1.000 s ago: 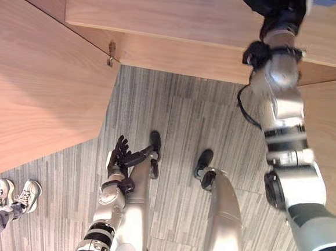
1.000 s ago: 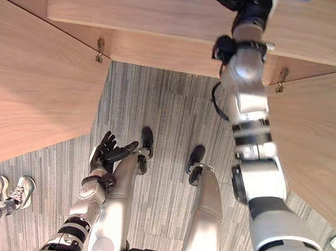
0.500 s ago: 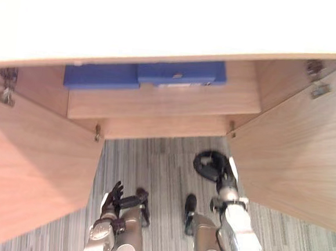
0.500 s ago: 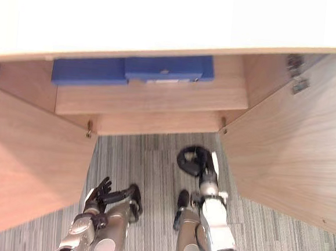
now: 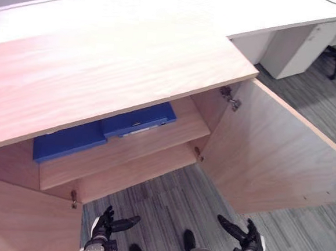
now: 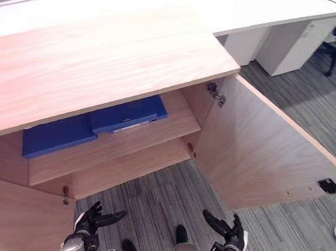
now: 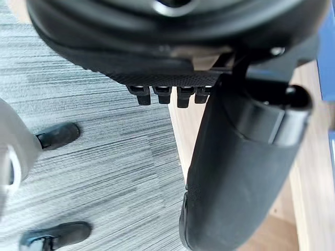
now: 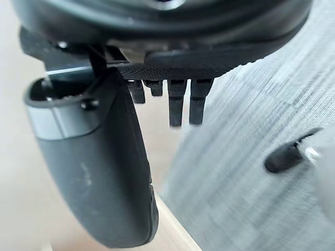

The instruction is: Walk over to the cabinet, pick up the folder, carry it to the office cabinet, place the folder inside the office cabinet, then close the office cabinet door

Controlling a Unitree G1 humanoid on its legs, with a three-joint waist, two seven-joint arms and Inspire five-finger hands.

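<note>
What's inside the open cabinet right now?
A blue folder and a second blue folder lie flat, side by side, on the upper shelf; their rear parts are hidden under the cabinet top. The lower shelf shows a bare front strip; the upper shelf covers its back.

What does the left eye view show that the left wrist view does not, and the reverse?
Left eye view's own: the light wooden cabinet top, its open wooden right door and the open right hand. Left wrist view's own: a close look along the left hand, its straight fingers in a row. Shared: the left hand, the grey striped carpet and the flat blue folders on the upper shelf, a blue edge in the wrist view.
</note>
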